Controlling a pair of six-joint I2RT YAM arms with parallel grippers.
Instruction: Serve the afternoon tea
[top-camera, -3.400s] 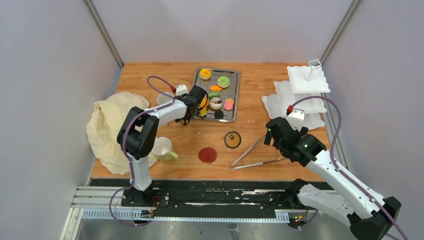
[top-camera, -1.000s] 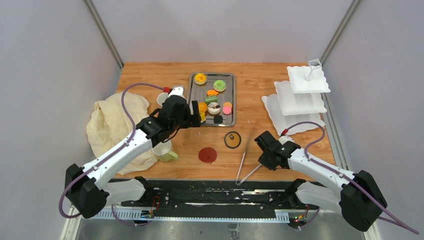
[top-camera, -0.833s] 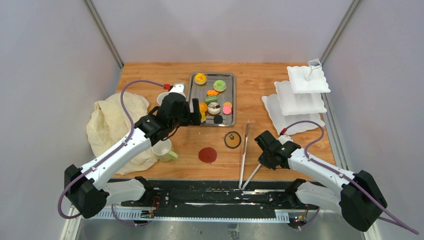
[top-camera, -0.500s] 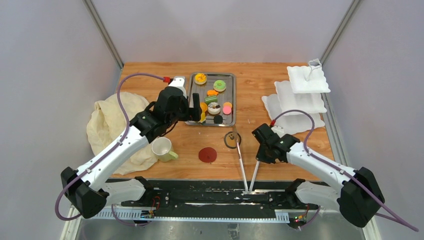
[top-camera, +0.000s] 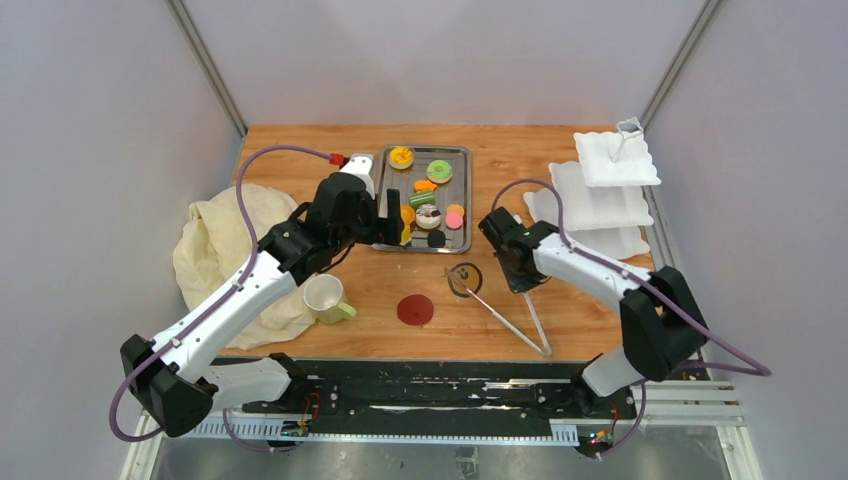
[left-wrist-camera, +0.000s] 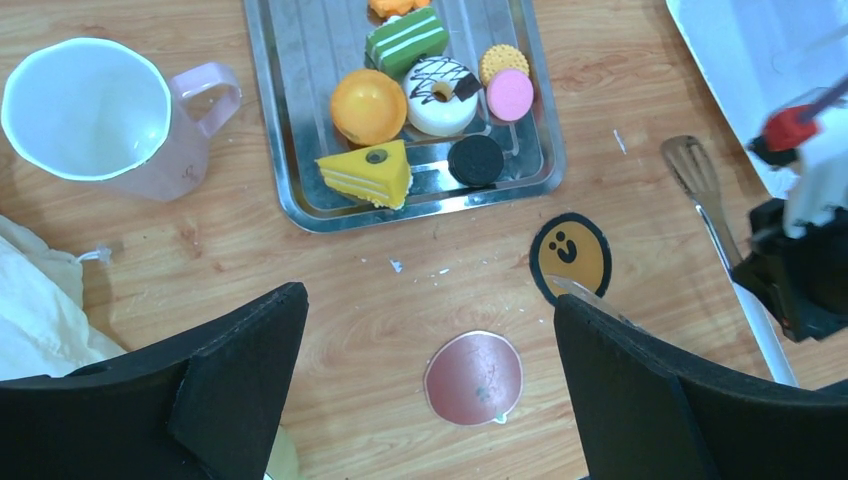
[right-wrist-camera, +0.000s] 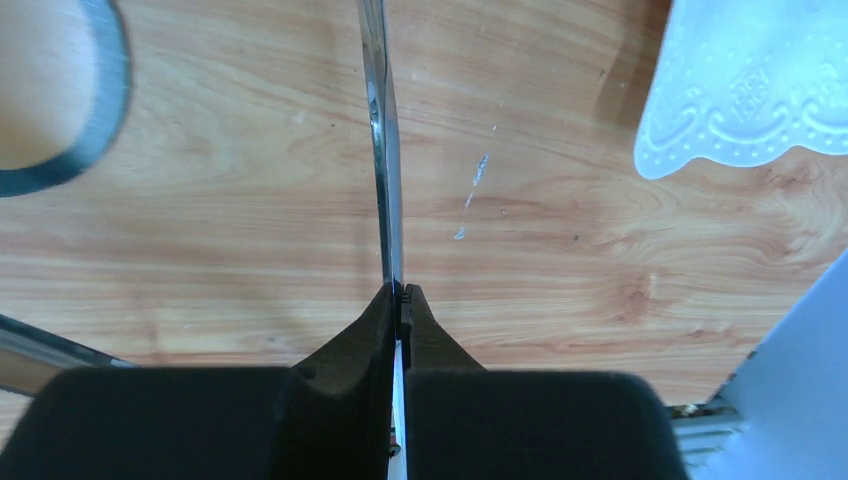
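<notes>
Workspace: wooden table (top-camera: 300, 150) inside grey walls; the steel tray (top-camera: 469, 190) sits toward its far middle, and I place everything from it.
Left arm (top-camera: 240, 295): stretched diagonally from its base toward the tray's near-left corner, wrist pitched down so my camera looks over the tray's near end.
Left gripper (left-wrist-camera: 428, 305): fingers spread wide with nothing between them, hovering over the tray's near-left corner.
Right arm (top-camera: 590, 270): elbow folded out to the right, forearm angled back left, wrist ending beside the tray's near-right corner.
Right gripper (right-wrist-camera: 398, 292): pinched tight on the metal tongs (right-wrist-camera: 380, 120), on one blade only as far as I can judge, since the wrist view is very close.
Tongs' lie: spread in a V, hinge toward the near table edge, one tip over the yellow coaster (left-wrist-camera: 568, 255).
Pastries (left-wrist-camera: 367, 105): all on the tray.
Mugs: pink-handled mug (left-wrist-camera: 90, 115) just left of the tray; second mug (top-camera: 322, 296) well near-left of it, beside the cloth (top-camera: 215, 255).
Red coaster (left-wrist-camera: 473, 378): near of the tray, apart from the yellow one.
Stand (top-camera: 600, 195): white tiers well right of the tray.
</notes>
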